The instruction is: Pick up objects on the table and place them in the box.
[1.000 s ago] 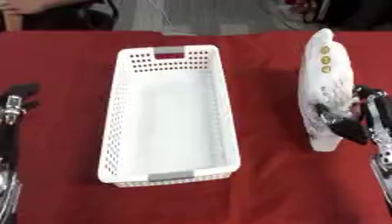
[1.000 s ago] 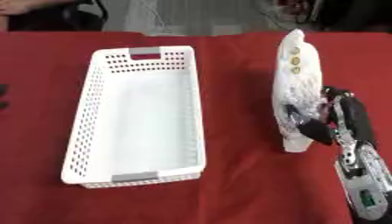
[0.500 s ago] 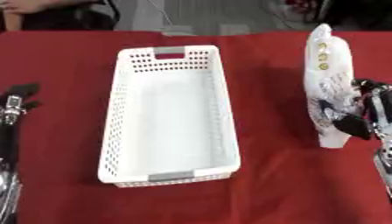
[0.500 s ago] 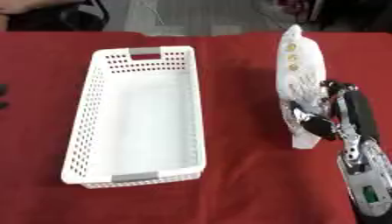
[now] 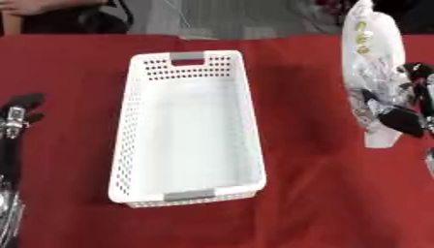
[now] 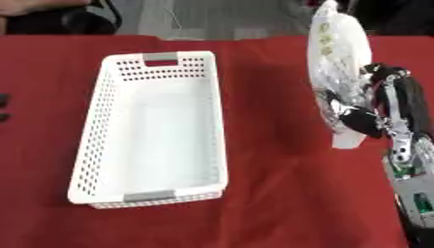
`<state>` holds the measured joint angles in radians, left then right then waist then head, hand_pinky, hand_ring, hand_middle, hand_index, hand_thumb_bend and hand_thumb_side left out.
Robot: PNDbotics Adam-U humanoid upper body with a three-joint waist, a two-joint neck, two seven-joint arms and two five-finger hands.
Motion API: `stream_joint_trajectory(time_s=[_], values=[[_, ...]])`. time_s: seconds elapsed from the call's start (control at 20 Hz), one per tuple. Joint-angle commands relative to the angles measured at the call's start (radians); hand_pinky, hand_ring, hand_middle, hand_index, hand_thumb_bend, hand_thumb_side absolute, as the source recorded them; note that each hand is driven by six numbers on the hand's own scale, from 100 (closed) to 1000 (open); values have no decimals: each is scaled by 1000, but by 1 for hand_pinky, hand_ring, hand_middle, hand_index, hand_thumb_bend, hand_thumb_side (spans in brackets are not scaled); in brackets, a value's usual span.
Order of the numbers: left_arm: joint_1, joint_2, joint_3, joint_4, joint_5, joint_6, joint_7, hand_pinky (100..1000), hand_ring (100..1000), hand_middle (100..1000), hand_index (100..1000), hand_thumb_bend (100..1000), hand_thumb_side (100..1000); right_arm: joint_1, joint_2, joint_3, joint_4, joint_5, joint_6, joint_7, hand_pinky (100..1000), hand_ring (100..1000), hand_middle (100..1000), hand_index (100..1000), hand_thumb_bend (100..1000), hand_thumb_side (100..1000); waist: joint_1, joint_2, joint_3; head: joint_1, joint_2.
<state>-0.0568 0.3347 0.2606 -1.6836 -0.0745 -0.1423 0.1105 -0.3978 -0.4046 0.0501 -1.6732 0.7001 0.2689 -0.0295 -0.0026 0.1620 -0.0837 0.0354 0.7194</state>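
A long white and clear plastic bag (image 6: pixel 339 58) with yellow-green marks is held off the red table at the right, tilted a little. My right hand (image 6: pixel 379 110) is shut on its lower half, fingers curled round it. The white perforated basket (image 5: pixel 135 140) with grey handle tabs stands in the middle of the table with nothing inside. My left hand (image 5: pixel 17 114) rests at the left edge, fingers up and relaxed, holding nothing.
The red cloth (image 5: pixel 322 193) covers the whole table. A person sits at the far edge (image 5: pixel 51 14), away from the objects. My right forearm (image 6: pixel 407 164) runs down the right side.
My right hand has lifted the bag off the table and raised it. The basket and the left hand have stayed where they were.
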Motion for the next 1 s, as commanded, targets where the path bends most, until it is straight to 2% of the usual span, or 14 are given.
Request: stream_joint_trajectory(time_s=[0.05,0.35,1.0], values=[[-3,10,1,-12,0,-2,-3,821,862,777,787,290,1000,-25,-31,-1,-28,-8,-2,5,100,307,280,433,100,234,1,-14,0,-7,-11],[-3,9,1,-11,1,-2,-4,821,862,777,786,289,1000,-43,-27,13,-38,-22,-13,12,100,306,279,433,100,233,0,-14,2,-7,-10],[-2,9,-3,-7,2,-3,-8,822,863,777,786,285,1000,-124,2,86,-104,-72,-63,68,100,306,274,424,100,239,-1,-16,5,-14,-10]])
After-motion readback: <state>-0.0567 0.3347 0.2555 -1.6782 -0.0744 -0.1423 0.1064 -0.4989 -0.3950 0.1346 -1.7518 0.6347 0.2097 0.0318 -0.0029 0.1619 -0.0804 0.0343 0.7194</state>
